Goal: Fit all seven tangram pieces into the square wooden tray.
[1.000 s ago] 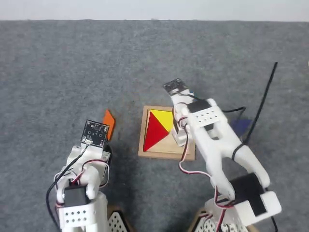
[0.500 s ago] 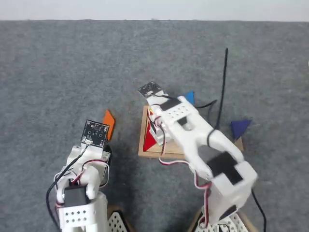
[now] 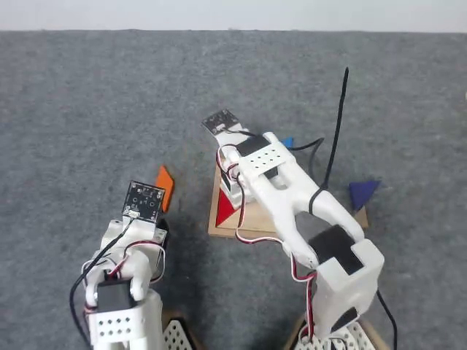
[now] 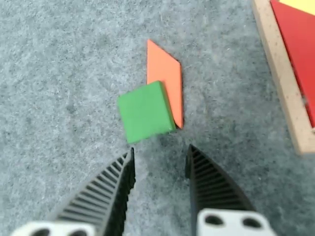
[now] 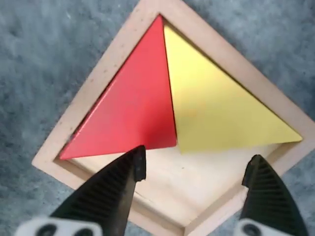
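Tray (image 5: 93,78) holds two pieces, red triangle (image 5: 133,108) and yellow triangle (image 5: 216,113) edge to edge with bare wood beside them, while my right gripper (image 5: 197,164) hangs spread wide and empty above it, and my left gripper (image 4: 160,153), parted too, sits near the touching green square (image 4: 146,112) and orange parallelogram (image 4: 167,81) out on the carpet (image 4: 59,59).

Tray (image 5: 98,81): no writing or numbers.
Red triangle (image 5: 130,108), yellow triangle (image 5: 216,108): plain faces.
Green square (image 4: 146,111): no readable mark.

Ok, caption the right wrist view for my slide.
Open right gripper above the wooden tray, red triangle and yellow triangle seated inside.
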